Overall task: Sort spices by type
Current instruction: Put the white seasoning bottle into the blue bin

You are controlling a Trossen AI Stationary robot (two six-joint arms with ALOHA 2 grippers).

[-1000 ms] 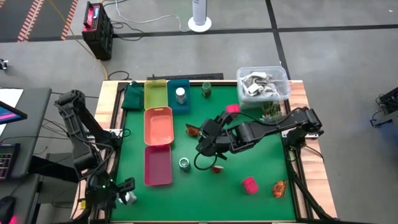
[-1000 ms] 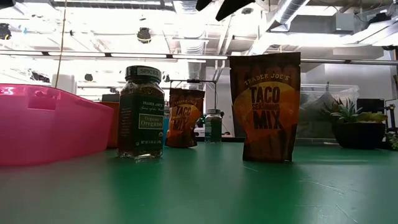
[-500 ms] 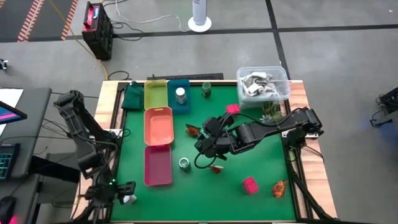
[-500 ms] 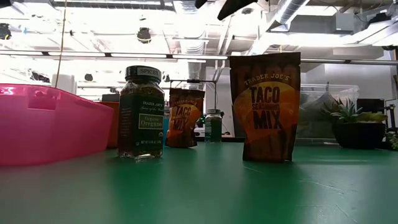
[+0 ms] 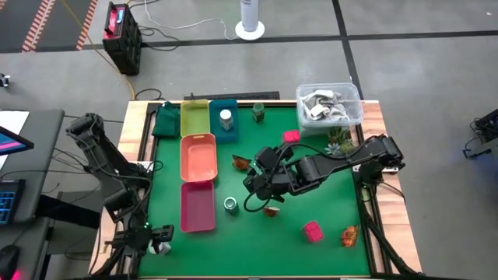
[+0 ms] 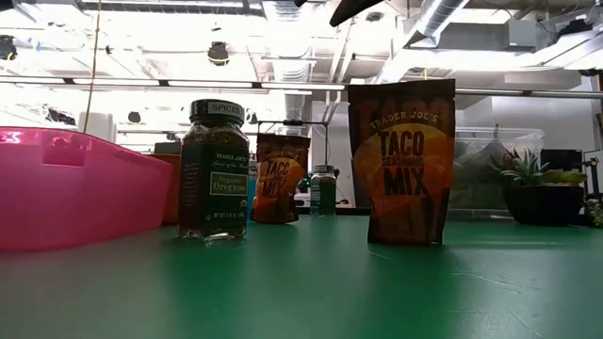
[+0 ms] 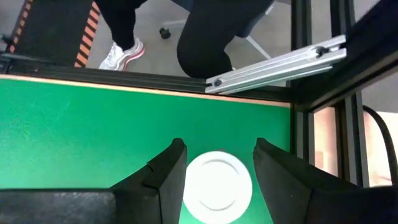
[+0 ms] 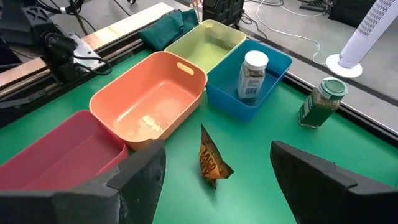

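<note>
My left gripper [image 5: 159,239] is at the table's near-left corner, part open over a white round jar [image 5: 163,248] whose white lid [image 7: 217,186] fills the gap between its fingers. My right gripper [image 5: 257,183] hangs open over the middle of the table, above and just short of an orange-brown sachet [image 8: 213,163]. A white jar [image 5: 226,118] stands in the blue tray [image 5: 231,132]. Green-lidded jars [image 5: 257,113] [image 5: 231,204], pink blocks [image 5: 290,135] [image 5: 312,230] and two more sachets [image 5: 271,210] [image 5: 349,235] sit on the green mat. My left gripper is not holding the white jar. The fingers come from above, pointing down. The jar is upright under them. Whether its base is on the mat cannot be seen.
Yellow-green [image 5: 194,117], orange [image 5: 198,155] and pink [image 5: 197,206] trays line the table's left half, with a green cloth [image 5: 165,120] at the far-left corner. A clear tub [image 5: 328,103] and a small plant [image 5: 338,138] stand far right. A seated person's legs [image 7: 205,31] show beyond the near-left corner.
My left arm has swung its wrist toward the table's near edge and over the white jar at the near-left corner. The jar has stayed in place.
</note>
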